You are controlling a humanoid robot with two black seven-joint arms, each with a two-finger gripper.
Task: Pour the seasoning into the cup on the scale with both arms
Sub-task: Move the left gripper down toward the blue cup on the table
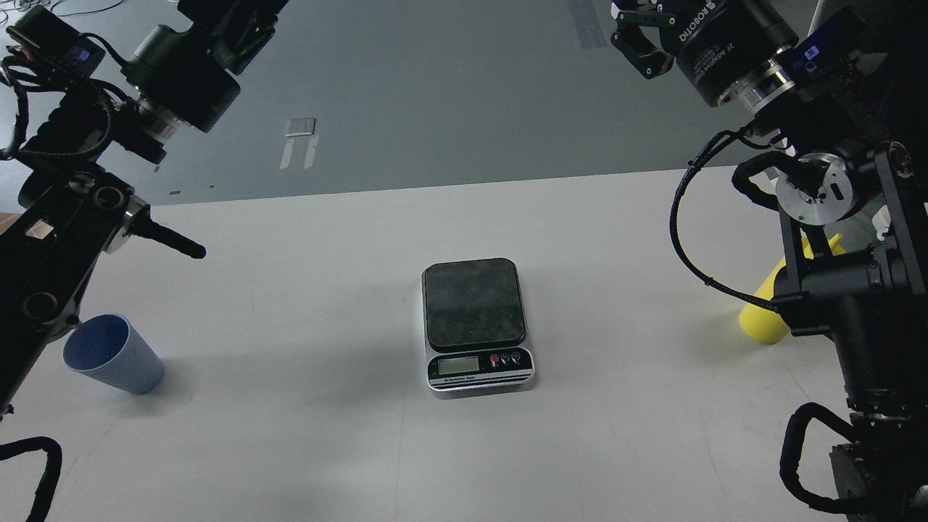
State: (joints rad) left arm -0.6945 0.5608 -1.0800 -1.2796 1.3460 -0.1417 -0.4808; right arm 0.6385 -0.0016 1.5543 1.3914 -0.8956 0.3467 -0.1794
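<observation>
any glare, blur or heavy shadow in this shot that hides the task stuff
Head view: sharp, evenly lit, with soft shadows beside the cup and scale; faint sheen on the scale's platform, LCD too small to read; the right arm covers most of the yellow bottle; dark grippers against grey floor, fingers hard to separate.

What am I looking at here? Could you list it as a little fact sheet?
surface: white table
scale: table centre, platform bare
cup: near left, standing off the scale
seasoning bottle: far right, yellow, partly hidden behind the right arm
left gripper: cut off at the top edge
right gripper: raised at top right, holding nothing, fingers only partly visible
pouring: not begun
</observation>
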